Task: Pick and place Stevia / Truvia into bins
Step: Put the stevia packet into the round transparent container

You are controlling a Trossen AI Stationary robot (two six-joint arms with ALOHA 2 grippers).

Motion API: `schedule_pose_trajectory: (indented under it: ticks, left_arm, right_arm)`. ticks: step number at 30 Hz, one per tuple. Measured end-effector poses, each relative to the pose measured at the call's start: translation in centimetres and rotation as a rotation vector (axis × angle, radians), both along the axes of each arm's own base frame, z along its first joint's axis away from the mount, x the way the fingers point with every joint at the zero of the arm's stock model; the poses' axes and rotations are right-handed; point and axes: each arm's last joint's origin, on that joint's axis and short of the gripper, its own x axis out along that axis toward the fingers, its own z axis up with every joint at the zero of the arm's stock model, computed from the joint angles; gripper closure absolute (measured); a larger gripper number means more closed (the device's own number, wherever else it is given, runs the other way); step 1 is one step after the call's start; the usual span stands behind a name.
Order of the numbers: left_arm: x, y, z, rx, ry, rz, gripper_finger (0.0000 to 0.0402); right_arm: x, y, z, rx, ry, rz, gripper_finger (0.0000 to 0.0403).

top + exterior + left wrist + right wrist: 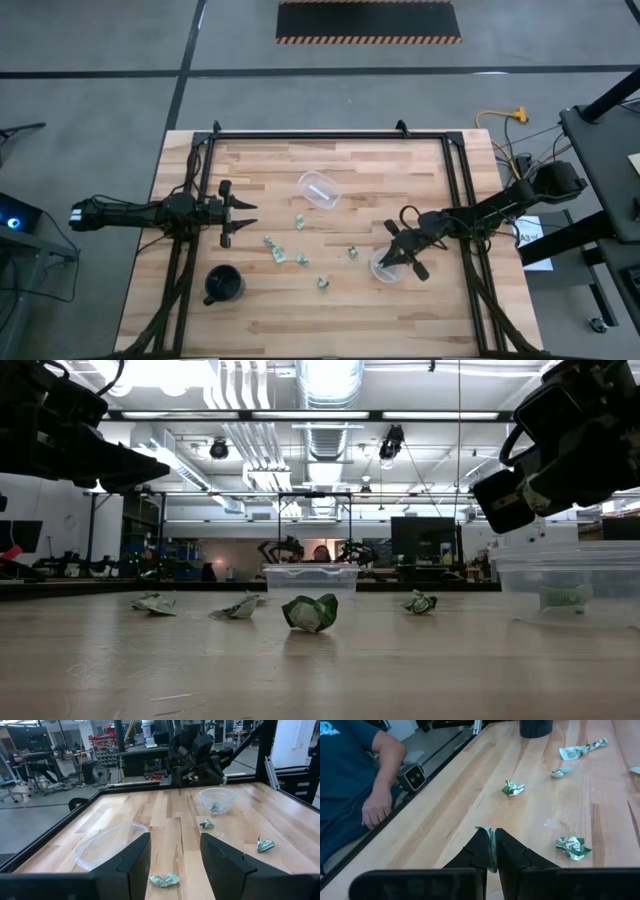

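Several crumpled green-and-white Stevia packets lie scattered mid-table. They also show in the low view as packets and in the right wrist view as packets. One clear cup stands near the right side with a packet inside it. The other clear cup stands upright farther back. My right gripper hovers over the near cup, shut on a packet. My left gripper waits open at the table's left, with a packet just ahead of its fingers. My right gripper pinches one Stevia packet between its two fingers. Only a thin green-white edge shows in the gap at the fingertips. The fingers slant downward from the table's right. The packet is lifted clear of the table.
A black cup stands near the table's front left. A black frame rail runs around the tabletop. A person in a blue shirt sits just beyond the table's edge, seen in the right wrist view.
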Motion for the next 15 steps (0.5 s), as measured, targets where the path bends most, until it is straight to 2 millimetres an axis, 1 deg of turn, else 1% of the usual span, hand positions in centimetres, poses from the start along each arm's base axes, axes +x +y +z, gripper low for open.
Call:
schedule_pose_trajectory:
  ticks: [4, 15]
  left_arm:
    - [0.0, 0.0, 0.0, 0.0, 0.0, 0.0, 0.0246]
    - [0.0, 0.0, 0.0, 0.0, 0.0, 0.0, 0.0246]
  right_arm:
    - [0.0, 0.0, 0.0, 0.002, 0.001, -0.001, 0.0375]
    - [0.02, -0.03, -0.08, 0.0, 0.007, -0.017, 0.0285]
